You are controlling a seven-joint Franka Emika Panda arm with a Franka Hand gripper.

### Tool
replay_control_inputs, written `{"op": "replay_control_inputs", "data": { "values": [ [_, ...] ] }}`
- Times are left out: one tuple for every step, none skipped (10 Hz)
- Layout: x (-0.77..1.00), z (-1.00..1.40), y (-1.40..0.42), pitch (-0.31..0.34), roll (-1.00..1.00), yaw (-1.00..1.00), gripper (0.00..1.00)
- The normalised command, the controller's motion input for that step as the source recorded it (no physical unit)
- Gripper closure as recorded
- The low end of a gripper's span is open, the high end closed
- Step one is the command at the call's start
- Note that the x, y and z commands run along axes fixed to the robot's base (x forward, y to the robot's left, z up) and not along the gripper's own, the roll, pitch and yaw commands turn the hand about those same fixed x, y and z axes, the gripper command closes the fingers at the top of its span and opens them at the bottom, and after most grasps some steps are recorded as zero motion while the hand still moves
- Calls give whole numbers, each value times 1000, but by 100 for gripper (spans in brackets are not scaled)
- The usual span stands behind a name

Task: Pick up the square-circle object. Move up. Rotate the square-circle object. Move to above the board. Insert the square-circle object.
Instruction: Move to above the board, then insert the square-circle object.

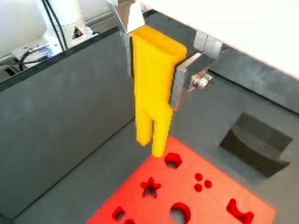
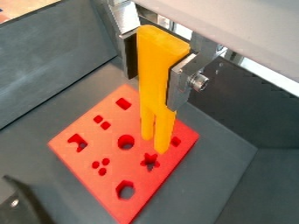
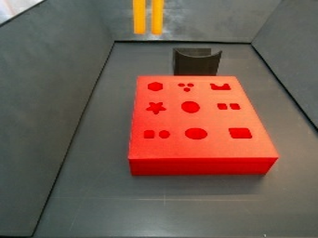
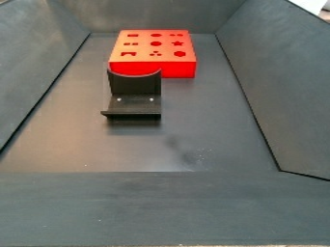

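The jaws point(image 1: 156, 66) pinch the bar point(image 1: 153, 87) upright, prongs down, above the board's point(image 2: 82, 131) edge; fixture point(image 4: 131, 92) stands beside the board. No writing shows.

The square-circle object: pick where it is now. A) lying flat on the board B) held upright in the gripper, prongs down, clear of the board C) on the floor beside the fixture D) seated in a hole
B: the gripper clamps the square-circle object upright, its prongs hanging above the board, not touching.
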Motion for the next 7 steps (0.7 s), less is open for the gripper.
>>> {"op": "replay_control_inputs", "data": {
  "values": [
    [116, 28, -197, 109, 37, 11, 100],
    [0, -54, 0, 0, 0, 0, 100],
    [3, -189, -231, -14, 0, 0, 100],
    [334, -571, -189, 0, 0, 54, 100],
    [546, -651, -460, 0, 16, 114, 100],
    [640, -631, -480, 0, 37, 149, 100],
    [549, -580, -420, 19, 136, 254, 100]
  ]
}}
